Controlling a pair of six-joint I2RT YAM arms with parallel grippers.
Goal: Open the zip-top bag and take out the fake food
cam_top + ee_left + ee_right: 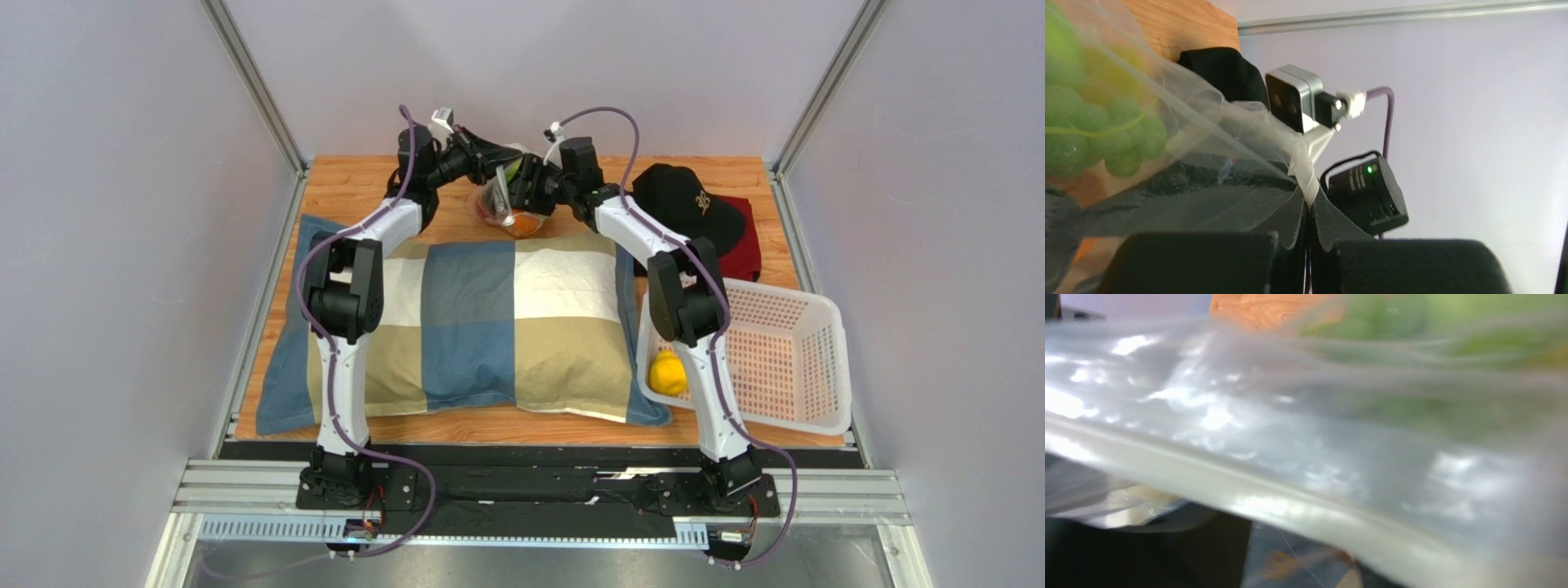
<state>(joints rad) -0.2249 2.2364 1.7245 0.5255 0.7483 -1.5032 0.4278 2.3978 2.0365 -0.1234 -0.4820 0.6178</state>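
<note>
The zip-top bag (501, 203) hangs between my two grippers at the back of the table, above the pillow's far edge. An orange fruit (525, 224) sits at its bottom. My left gripper (493, 175) is shut on the bag's white top edge (1309, 174); green grapes (1088, 131) show through the plastic. My right gripper (535, 190) is open against the bag's other side. In the right wrist view the bag's zip strip (1229, 490) and blurred green fruit (1413, 386) fill the frame, and the fingers are mostly hidden. A yellow lemon (666, 373) lies in the basket.
A checked pillow (491, 325) covers the middle of the table. A white perforated basket (797, 355) stands at the right front. A black cap (687, 202) on a red cloth (740, 251) lies at the back right. The right wrist camera (1293, 98) is close ahead of the left gripper.
</note>
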